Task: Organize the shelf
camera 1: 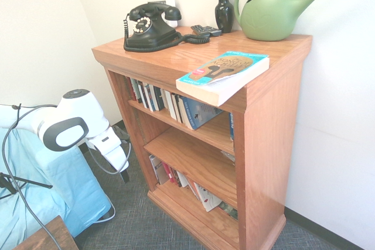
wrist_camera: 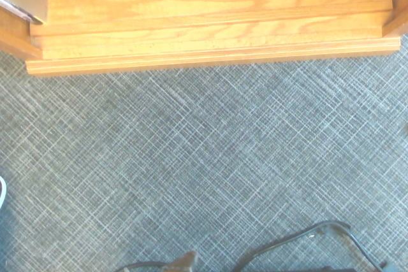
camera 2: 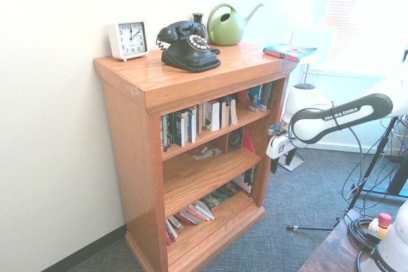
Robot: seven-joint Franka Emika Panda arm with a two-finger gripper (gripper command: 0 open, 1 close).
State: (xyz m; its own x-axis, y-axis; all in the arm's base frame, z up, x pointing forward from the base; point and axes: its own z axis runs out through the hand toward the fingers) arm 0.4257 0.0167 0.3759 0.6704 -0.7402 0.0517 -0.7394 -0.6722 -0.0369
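So the shelf [camera 1: 266,162] takes up the middle and right of the first exterior view, an orange-brown wood bookcase with three open tiers. The top tier has a leaning row of books [camera 2: 185,125], and the bottom tier has more books [camera 2: 191,213] tipped over at an angle. In the second exterior view, a red thing [camera 2: 248,142] sits at the right end of the middle tier.

On the top board there's a black rotary phone [camera 1: 151,29], upper left of centre in the first exterior view, with a remote [camera 1: 206,30] just beside it, then a dark vase [camera 1: 224,12] and a green watering can [camera 1: 269,13] at upper right. A paperback [camera 1: 224,75] pokes out over the front edge. The white clock [camera 2: 129,40] is at upper left in the second exterior view.

Out front, the tool [camera 1: 125,175] hangs at lower left in the first exterior view, wide open, gripping nothing, over grey carpet [wrist_camera: 210,151].
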